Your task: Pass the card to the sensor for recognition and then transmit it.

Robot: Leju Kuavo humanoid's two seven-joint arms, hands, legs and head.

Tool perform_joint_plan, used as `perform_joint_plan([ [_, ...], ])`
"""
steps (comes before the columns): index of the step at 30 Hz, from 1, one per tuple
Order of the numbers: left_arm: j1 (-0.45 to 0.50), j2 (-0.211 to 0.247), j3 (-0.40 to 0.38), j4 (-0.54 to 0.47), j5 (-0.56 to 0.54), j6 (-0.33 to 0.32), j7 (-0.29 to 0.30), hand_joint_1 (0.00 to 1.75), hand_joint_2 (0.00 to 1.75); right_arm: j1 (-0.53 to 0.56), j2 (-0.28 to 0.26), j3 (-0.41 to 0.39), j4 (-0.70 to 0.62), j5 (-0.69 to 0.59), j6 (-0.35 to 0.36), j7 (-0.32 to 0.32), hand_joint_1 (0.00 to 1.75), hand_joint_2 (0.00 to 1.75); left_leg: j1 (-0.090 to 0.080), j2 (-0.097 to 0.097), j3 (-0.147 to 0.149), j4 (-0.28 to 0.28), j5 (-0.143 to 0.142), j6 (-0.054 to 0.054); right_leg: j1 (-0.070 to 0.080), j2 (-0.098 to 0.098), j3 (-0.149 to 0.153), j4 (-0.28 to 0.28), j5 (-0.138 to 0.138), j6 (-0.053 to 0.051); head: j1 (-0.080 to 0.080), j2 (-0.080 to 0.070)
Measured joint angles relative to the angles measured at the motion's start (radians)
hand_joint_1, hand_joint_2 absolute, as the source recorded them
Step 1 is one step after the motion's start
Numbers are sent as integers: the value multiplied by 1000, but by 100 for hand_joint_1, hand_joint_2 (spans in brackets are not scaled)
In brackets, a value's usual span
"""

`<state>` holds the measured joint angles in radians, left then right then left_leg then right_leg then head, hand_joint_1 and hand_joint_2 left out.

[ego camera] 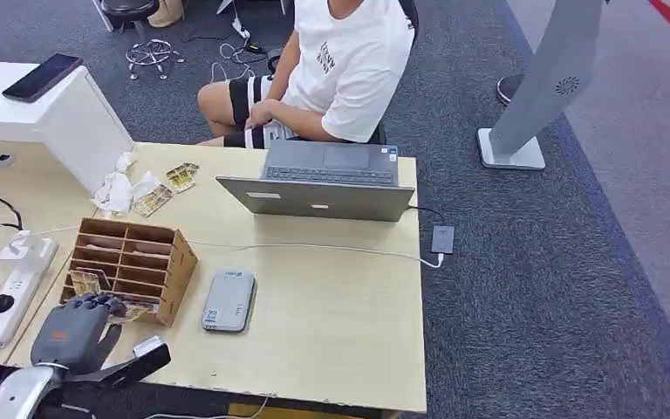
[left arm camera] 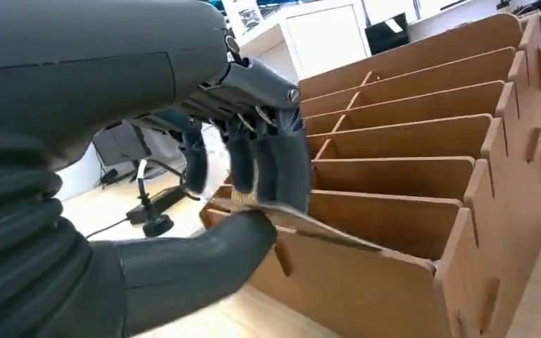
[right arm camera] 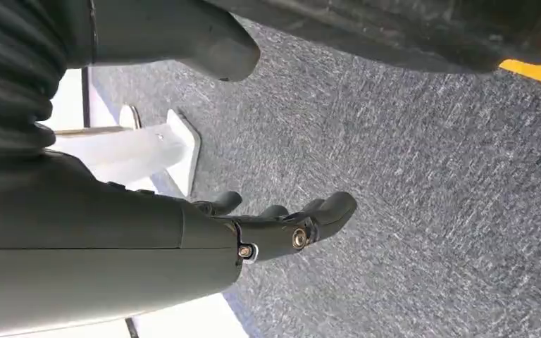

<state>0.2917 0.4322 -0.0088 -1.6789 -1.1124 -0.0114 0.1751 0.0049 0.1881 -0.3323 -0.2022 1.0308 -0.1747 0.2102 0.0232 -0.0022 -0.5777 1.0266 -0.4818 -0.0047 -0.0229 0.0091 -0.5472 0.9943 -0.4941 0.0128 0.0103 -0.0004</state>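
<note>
One card (left arm camera: 303,222) pinched by left hand (left arm camera: 253,162) fingers (print perhaps gold, unreadable)

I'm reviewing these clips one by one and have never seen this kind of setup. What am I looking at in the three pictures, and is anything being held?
This is a humanoid robot with two arms that end in fingered hands. The wide picture is from its head, looking down on a wooden table. The other two come from cameras at each wrist, so they look turned.

On the table stand a wooden card rack, a grey sensor, an open laptop, a power strip and some loose cards. A person sits behind the laptop.

The left hand is at the rack's front row; its wrist view shows thumb and fingers pinching a thin card. The right hand hangs over grey carpet, fingers apart, holding nothing.
</note>
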Motion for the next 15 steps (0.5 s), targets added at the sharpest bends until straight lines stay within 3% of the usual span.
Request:
perform_joint_plan([
  [8, -9, 4, 0, 0, 1, 3, 0, 175, 175, 0, 0, -3, 0, 8, -1, -2, 0, 175, 0, 0, 1, 0, 0, 0, 0, 0, 0, 0, 0, 0, 0, 0],
  [15, -48, -21, -36, -8, -27, 66, -21, 175, 175, 1, 0, -27, 0, -7, -5, -13, 0, 175, 0, 0, 1, 0, 0, 0, 0, 0, 0, 0, 0, 0, 0, 0],
])
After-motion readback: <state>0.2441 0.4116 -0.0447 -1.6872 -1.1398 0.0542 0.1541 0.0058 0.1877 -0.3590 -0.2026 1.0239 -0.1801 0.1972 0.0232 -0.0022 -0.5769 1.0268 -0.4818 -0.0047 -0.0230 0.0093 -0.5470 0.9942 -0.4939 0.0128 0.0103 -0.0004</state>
